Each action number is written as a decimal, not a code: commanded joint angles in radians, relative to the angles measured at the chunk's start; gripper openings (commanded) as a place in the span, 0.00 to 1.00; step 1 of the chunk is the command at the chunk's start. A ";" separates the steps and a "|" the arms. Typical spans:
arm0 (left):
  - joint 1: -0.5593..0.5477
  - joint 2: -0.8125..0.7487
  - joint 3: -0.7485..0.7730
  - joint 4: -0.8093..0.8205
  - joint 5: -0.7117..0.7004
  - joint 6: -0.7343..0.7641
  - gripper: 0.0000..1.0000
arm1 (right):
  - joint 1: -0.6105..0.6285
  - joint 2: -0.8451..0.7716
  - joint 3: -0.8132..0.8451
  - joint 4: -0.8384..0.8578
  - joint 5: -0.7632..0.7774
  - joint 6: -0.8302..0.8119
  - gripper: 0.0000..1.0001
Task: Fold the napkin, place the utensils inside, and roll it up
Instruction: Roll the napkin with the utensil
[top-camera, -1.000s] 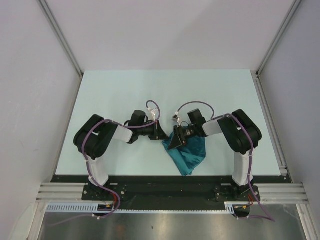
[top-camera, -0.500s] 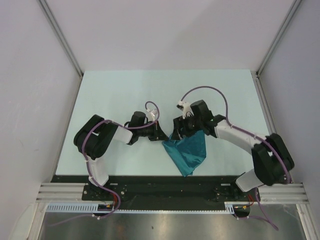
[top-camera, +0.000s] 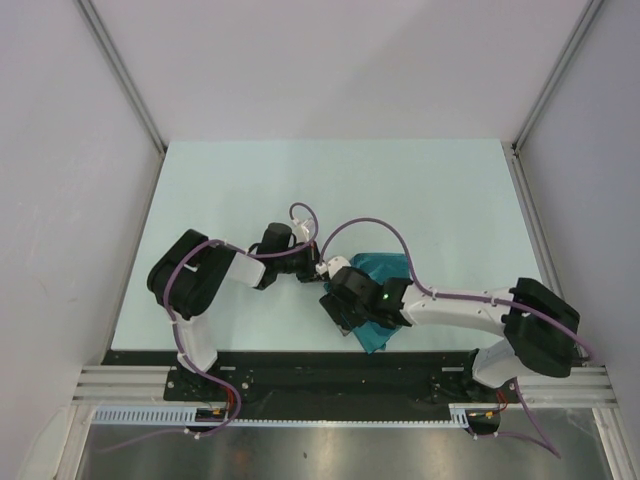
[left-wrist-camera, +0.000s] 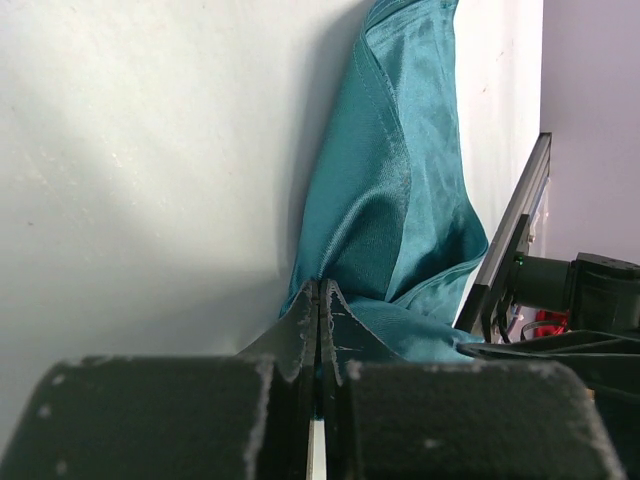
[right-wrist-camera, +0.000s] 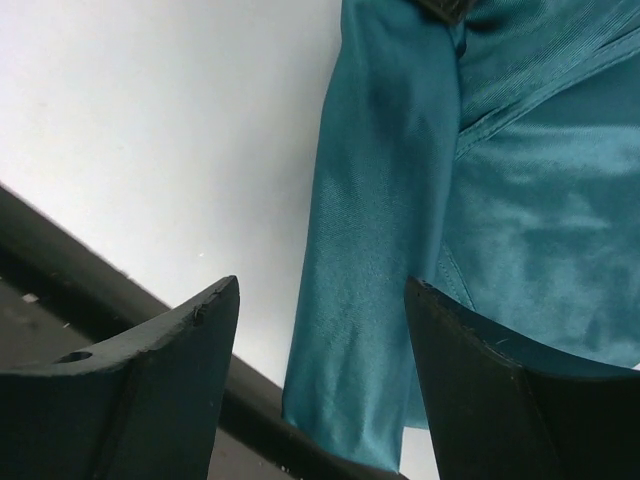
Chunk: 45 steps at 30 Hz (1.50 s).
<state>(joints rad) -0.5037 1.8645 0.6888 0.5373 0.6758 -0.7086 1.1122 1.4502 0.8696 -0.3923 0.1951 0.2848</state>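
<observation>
Right end effector (right-wrist-camera: 320, 290), spread, moves from 12 o'clock to the 6 o'clock tip of the napkin (top-camera: 386, 267). Left end effector (left-wrist-camera: 318, 292) keeps pinching its corner; fold unfinished, regrasp likely.

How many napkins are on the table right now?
1. The napkin lies bunched near the table's front edge, one end pinched in the shut left gripper, the open right gripper hovering over it. The right arm hides part.
</observation>
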 joint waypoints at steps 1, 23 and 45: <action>-0.012 -0.018 0.000 -0.082 -0.010 0.015 0.00 | 0.034 0.053 0.002 0.009 0.104 0.048 0.72; -0.012 -0.036 0.014 -0.097 0.007 0.021 0.00 | -0.035 0.168 -0.099 0.104 -0.055 0.042 0.60; 0.087 -0.284 -0.069 -0.194 -0.065 0.126 0.73 | -0.343 0.150 -0.273 0.455 -0.885 0.007 0.22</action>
<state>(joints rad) -0.4156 1.6344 0.6498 0.3515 0.6216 -0.6350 0.8127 1.5387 0.6685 -0.0216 -0.3584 0.2829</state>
